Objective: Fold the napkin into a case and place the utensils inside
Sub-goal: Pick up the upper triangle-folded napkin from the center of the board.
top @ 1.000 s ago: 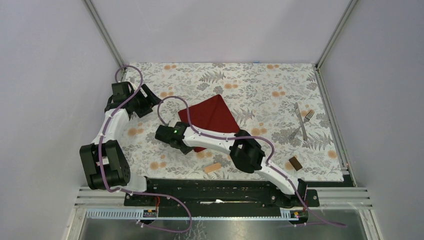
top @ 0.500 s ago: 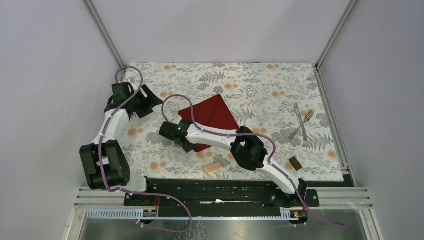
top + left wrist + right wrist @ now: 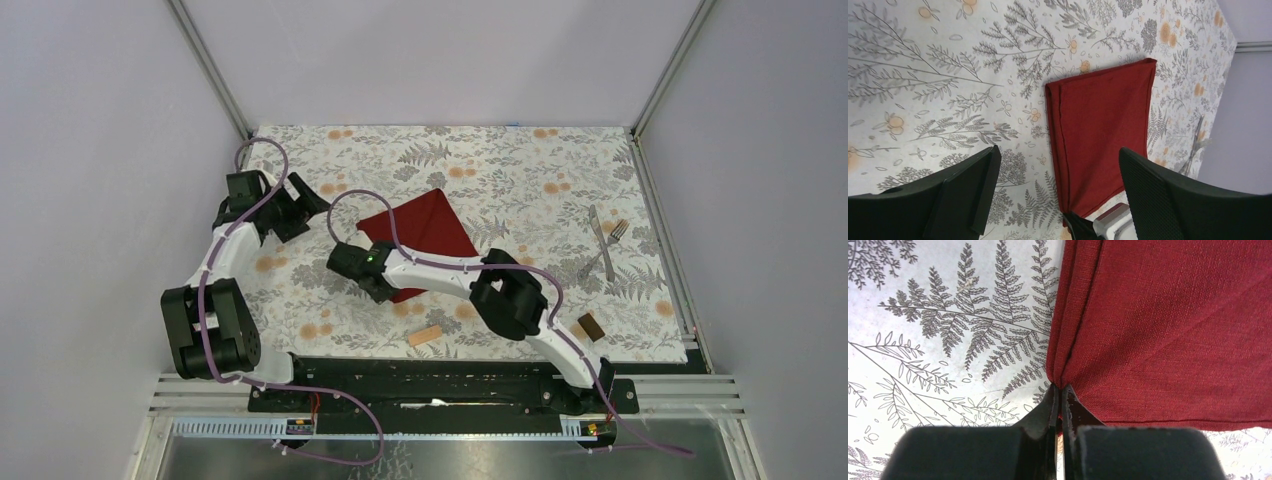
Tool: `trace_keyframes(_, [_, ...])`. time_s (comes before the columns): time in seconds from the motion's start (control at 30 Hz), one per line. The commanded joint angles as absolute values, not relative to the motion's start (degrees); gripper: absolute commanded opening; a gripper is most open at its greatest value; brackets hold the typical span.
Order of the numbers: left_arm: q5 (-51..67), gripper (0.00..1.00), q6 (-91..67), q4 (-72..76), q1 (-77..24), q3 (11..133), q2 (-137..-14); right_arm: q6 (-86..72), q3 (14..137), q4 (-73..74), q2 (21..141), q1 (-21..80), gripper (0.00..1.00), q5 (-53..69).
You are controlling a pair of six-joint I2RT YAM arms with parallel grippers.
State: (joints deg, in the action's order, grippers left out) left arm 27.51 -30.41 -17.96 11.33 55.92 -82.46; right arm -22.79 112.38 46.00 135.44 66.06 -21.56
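Napkin (image 3: pixel 420 225) near corner hidden under right arm (image 3: pixel 445 270). Utensils (image 3: pixel 1198 135) by surface's (image 3: pixel 923 65) right edge blurred, partly behind left gripper (image 3: pixel 1058 151) finger (image 3: pixel 1168 195).

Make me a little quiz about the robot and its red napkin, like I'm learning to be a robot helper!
1. True or false: the right gripper is pinched shut on a corner of the napkin.
2. Fill in the missing word: the left gripper hovers over the table with its fingers wide ____.
3. Pick one. Where are the knife and fork?
A. Tucked inside the napkin
B. Lying on the table, off to the right of the napkin
C. Held up in the air

Key: 1 true; 2 open; 3 B.
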Motion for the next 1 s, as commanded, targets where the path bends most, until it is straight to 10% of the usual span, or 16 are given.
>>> trace_keyframes(0.0, [31.84, 0.94, -32.61, -13.16, 11.68, 54.43, -83.62, -17.1, 107.45, 38.07, 131.11, 65.04, 0.0, -21.99])
trace_keyframes(0.63, [39.52, 0.88, -64.09, 25.89, 2.59, 32.55, -91.35, -17.77, 92.86, 26.92, 115.37, 62.6, 0.0, -14.5])
trace_keyframes(0.97, [36.5, 0.62, -68.88, 34.75, 0.54, 31.84, -100.03, -17.26, 90.0, 25.29, 111.93, 61.54, 0.0, -14.27])
